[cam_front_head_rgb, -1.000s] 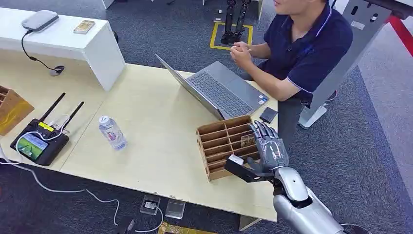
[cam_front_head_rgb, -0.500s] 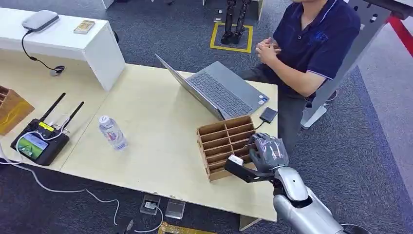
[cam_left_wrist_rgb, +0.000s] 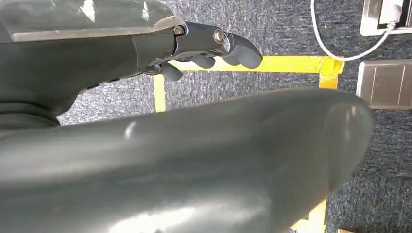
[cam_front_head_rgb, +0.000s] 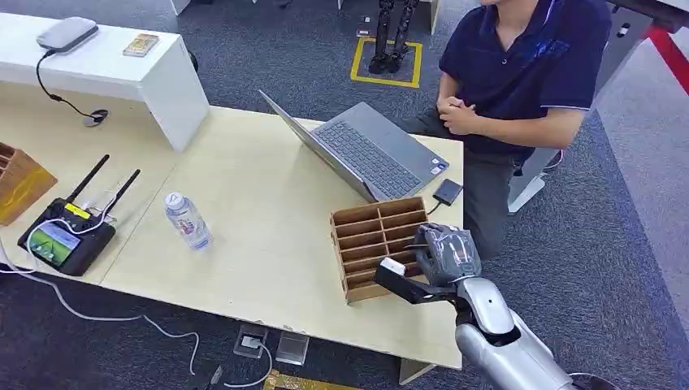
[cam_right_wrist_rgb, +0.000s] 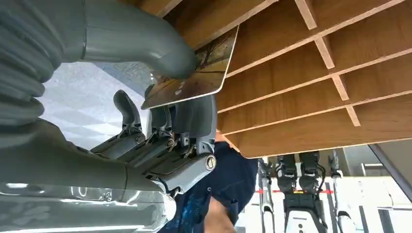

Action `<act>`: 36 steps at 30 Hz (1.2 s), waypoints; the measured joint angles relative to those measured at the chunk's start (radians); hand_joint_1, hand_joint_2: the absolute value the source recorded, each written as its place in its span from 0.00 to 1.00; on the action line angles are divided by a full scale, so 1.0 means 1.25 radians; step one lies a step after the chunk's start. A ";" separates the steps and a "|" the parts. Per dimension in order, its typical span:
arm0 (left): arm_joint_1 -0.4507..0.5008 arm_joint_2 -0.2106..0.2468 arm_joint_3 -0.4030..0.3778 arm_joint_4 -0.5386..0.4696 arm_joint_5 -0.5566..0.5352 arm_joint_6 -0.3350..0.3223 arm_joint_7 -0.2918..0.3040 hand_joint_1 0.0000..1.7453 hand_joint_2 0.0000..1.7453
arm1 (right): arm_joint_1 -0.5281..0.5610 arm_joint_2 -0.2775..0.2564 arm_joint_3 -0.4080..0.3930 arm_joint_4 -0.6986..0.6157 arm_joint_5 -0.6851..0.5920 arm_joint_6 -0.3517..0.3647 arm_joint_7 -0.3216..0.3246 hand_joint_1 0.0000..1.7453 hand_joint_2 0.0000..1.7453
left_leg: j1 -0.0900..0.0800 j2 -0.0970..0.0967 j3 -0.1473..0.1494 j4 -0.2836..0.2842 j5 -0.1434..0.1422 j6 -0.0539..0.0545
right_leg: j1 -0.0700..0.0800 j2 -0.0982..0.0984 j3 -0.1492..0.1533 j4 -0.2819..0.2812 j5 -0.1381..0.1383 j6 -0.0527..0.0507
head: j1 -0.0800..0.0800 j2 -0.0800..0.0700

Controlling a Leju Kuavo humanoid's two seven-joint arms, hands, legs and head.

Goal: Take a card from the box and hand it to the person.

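Observation:
A wooden slotted box (cam_front_head_rgb: 370, 236) stands near the table's right front corner. My right hand (cam_front_head_rgb: 445, 252) is curled over its right end. In the right wrist view, the thumb and fingers of that hand (cam_right_wrist_rgb: 160, 116) pinch a brown printed card (cam_right_wrist_rgb: 194, 73), whose far end is still inside a slot of the box (cam_right_wrist_rgb: 316, 97). The person (cam_front_head_rgb: 520, 73), in a dark blue shirt, sits behind the table's far right corner with clasped hands (cam_front_head_rgb: 459, 114) held close to the body. My left hand (cam_left_wrist_rgb: 184, 155) hangs over the carpeted floor with its fingers (cam_left_wrist_rgb: 214, 43) loose and holding nothing.
An open laptop (cam_front_head_rgb: 366, 150) lies just beyond the box, with a small dark device (cam_front_head_rgb: 448, 192) beside it. A water bottle (cam_front_head_rgb: 188, 221) stands mid-table and a black remote controller at the left. The table edge (cam_front_head_rgb: 455, 268) runs right under my hand.
My right hand's fingers went from stretched over the box to curled closed on the card. The person leaned back and drew the clasped hands in toward the body.

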 joint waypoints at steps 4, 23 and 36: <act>0.000 0.000 0.000 0.000 0.000 0.000 0.000 0.00 0.00 | 0.000 0.000 0.000 0.000 0.000 0.000 0.000 0.77 1.00 | 0.000 0.000 0.000 0.000 0.000 0.000 | 0.000 0.000 0.000 0.000 0.000 0.000 | 0.000 0.000; 0.000 0.000 0.000 0.000 0.000 0.001 -0.025 0.00 0.00 | 0.000 0.000 0.000 0.000 0.005 -0.009 0.000 0.96 1.00 | 0.000 0.000 0.000 0.000 0.000 0.000 | 0.000 0.000 0.000 0.000 0.000 0.000 | 0.000 0.000; 0.001 0.003 0.001 0.000 0.018 0.002 -0.032 0.00 0.00 | -0.036 -0.041 -0.049 -0.165 0.048 0.023 0.096 0.96 1.00 | 0.000 0.000 0.000 0.000 0.000 0.000 | 0.000 0.000 0.000 0.000 0.000 0.000 | 0.000 0.000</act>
